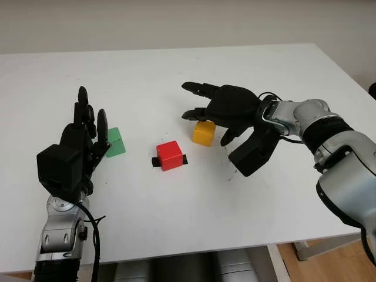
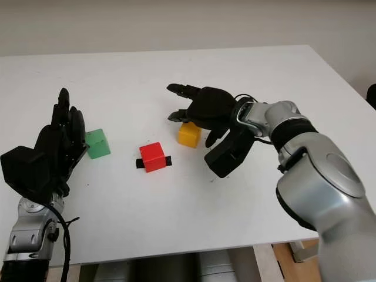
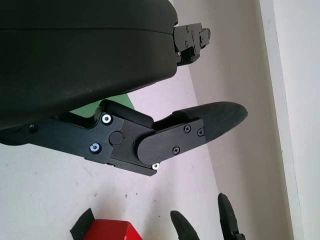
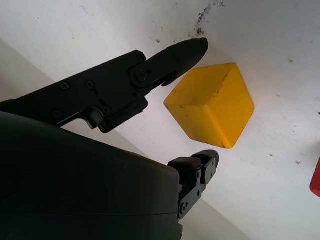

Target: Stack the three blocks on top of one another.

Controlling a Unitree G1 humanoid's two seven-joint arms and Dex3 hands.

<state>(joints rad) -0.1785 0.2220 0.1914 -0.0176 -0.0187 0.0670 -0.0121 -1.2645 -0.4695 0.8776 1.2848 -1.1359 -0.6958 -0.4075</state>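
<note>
Yellow small cube, plastic or painted wood by its look [image 4: 211,104], sits on the white desk [image 1: 176,205] directly under our right hand [image 1: 226,108]. We judge it light, rigid, smooth-faced and not fragile, so a modest pinch on two opposite flat side faces should hold; edges and corners would likely slip. The right hand holds nothing: its fingers [image 4: 170,57] stand apart, bracketing the yellow cube without touching it.

Count: three cubes, one of each colour, all lying separately on the desk, none stacked. One red cube [image 1: 170,155] lies just left of the yellow one, on a small black strip [image 1: 155,162]. One green cube [image 1: 114,142] lies further left, just beside our left hand [image 1: 79,141], which is open and holds nothing.

We judge the same side-face grip suits all three.
</note>
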